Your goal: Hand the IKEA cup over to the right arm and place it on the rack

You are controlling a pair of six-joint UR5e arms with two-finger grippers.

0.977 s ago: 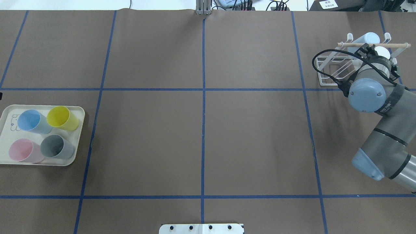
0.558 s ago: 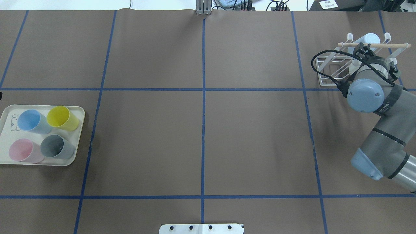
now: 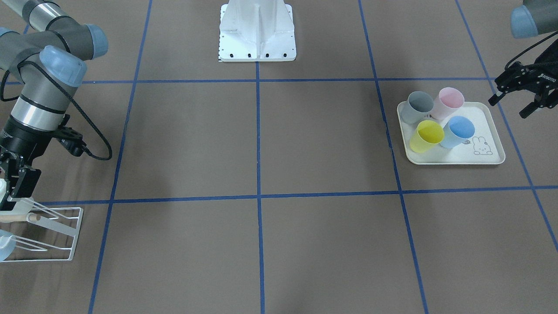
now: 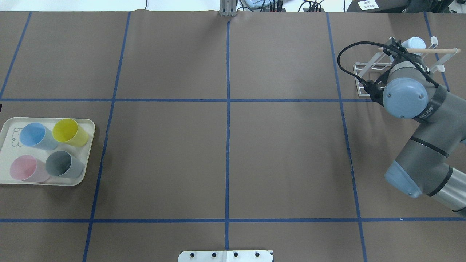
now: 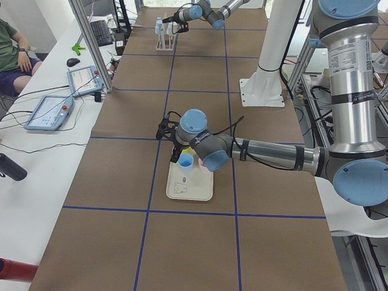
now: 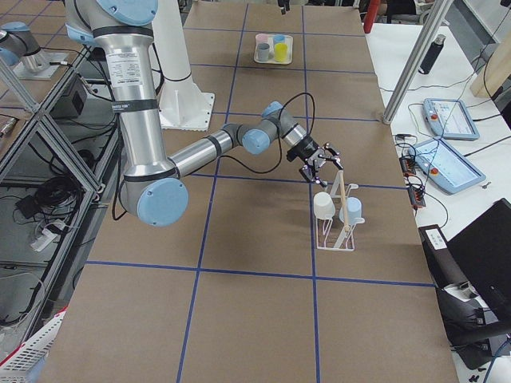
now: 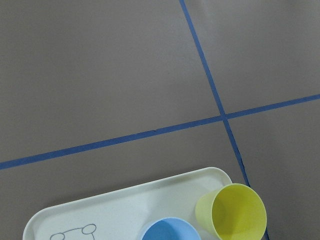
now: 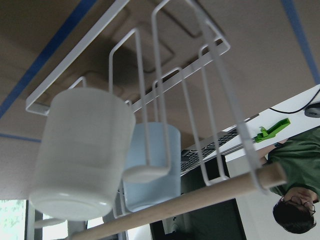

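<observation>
The white IKEA cup point(image 6: 324, 207) hangs upside down on a prong of the white wire rack point(image 6: 335, 235), beside a light blue cup point(image 6: 351, 210). My right gripper point(image 6: 321, 165) is open just above the white cup and does not touch it. From the right wrist view the white cup point(image 8: 80, 155) is close below the camera, with the rack's wooden dowel point(image 8: 200, 200) beyond. The right wrist hides the white cup in the overhead view. My left gripper point(image 3: 511, 102) is open and empty, hovering beside the cream tray point(image 3: 453, 155).
The tray point(image 4: 40, 181) at the left holds several cups: blue point(image 4: 32, 134), yellow point(image 4: 67, 131), pink point(image 4: 23, 168), grey point(image 4: 60, 163). The rack point(image 4: 364, 72) stands at the far right. A person point(image 5: 12, 48) sits at a side desk with tablets.
My right gripper has let go of the white cup and moved left and farther back over the rack. The cup stays on its prong. The tray's cups have not moved.
</observation>
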